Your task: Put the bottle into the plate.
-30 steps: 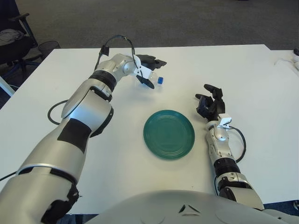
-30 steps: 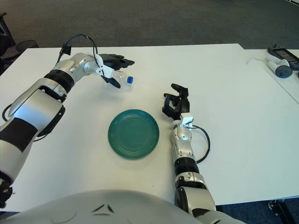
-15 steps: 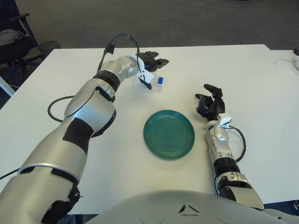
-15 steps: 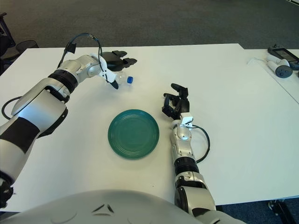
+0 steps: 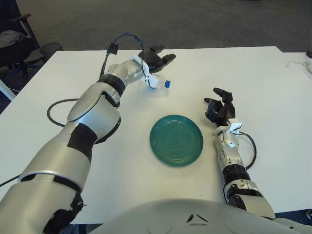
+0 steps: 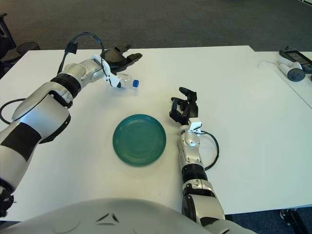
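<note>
Two hands are in view over a white table (image 5: pixel 273 87); the left hand (image 5: pixel 155 60) is extended to the far side of the table, its dark fingers (image 5: pixel 167 58) spread and holding nothing; the bottle (image 5: pixel 157 82) lies on its side on the table just below and nearer the robot than that hand, close to the wrist; whether the hand touches the bottle cannot be told; the bottle's blue cap (image 5: pixel 167 84) points away from the wrist, toward the robot's right. The bottle is clear plastic and lies outside the plate.

The green plate (image 5: pixel 176 140) lies flat on the table, well apart from the left hand, nearer the robot and to that hand's right; nothing lies on it.

The right hand (image 5: pixel 218 109) shows just to the right of the plate, its dark fingers loosely curled and holding nothing; a thin black cable (image 5: pixel 252 146) loops beside its forearm.

A dark blue cable (image 5: pixel 122 39) arches over the left wrist.
</note>
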Motion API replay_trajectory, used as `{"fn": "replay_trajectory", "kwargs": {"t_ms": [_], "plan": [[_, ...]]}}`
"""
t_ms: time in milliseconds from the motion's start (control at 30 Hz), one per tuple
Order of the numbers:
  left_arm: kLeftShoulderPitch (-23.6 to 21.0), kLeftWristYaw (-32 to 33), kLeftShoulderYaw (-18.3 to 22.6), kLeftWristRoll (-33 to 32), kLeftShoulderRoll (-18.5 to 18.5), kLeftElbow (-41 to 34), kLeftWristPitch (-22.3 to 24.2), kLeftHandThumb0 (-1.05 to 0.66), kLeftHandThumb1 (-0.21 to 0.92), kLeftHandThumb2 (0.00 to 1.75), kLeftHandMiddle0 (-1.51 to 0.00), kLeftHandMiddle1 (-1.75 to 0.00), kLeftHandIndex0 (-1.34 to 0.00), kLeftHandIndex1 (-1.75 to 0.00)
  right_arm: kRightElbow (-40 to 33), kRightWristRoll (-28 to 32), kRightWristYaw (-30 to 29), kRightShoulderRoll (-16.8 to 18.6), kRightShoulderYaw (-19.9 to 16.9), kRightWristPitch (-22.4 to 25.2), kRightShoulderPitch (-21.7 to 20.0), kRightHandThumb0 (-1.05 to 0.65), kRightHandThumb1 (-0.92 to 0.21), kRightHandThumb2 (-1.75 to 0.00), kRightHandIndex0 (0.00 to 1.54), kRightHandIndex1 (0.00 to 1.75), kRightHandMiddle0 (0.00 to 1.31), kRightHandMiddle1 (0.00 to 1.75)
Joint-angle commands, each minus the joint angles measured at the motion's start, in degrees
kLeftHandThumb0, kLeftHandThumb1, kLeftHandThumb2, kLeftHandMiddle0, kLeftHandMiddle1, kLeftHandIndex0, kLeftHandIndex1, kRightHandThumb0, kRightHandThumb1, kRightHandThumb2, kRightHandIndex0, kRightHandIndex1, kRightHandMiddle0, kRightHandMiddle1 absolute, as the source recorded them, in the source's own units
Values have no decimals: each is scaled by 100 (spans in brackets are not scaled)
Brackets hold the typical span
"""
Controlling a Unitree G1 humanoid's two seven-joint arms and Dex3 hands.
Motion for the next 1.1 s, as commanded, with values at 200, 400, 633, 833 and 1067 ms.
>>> {"fn": "replay_trajectory", "kwargs": {"t_ms": [200, 400, 633, 833, 1067], "plan": [[-100, 334, -99, 109, -1, 120, 195, -105, 77, 5, 0, 0, 0, 0, 499, 148, 66, 142, -67, 338, 406, -40, -58, -100, 40, 104, 0, 115], [-92, 250, -168, 171, -52, 184, 384, -105, 77, 5, 0, 0, 0, 0, 503, 162, 103, 139, -76, 329, 403, -38, -59, -101, 39, 103, 0, 115], [31, -35, -122, 110, -138, 332, 658, -105, 77, 5, 0, 0, 0, 0, 565, 204, 183, 129, -124, 287, 385, -38, -59, -102, 39, 103, 0, 117], [146, -441, -50, 16, -247, 385, 744, -105, 77, 5, 0, 0, 0, 0, 595, 197, 214, 125, -156, 248, 373, -39, -59, -102, 37, 102, 0, 117], [205, -777, -22, -17, -345, 394, 825, -105, 77, 5, 0, 0, 0, 0, 593, 192, 232, 121, -168, 257, 369, -42, -59, -100, 35, 103, 0, 119]]}}
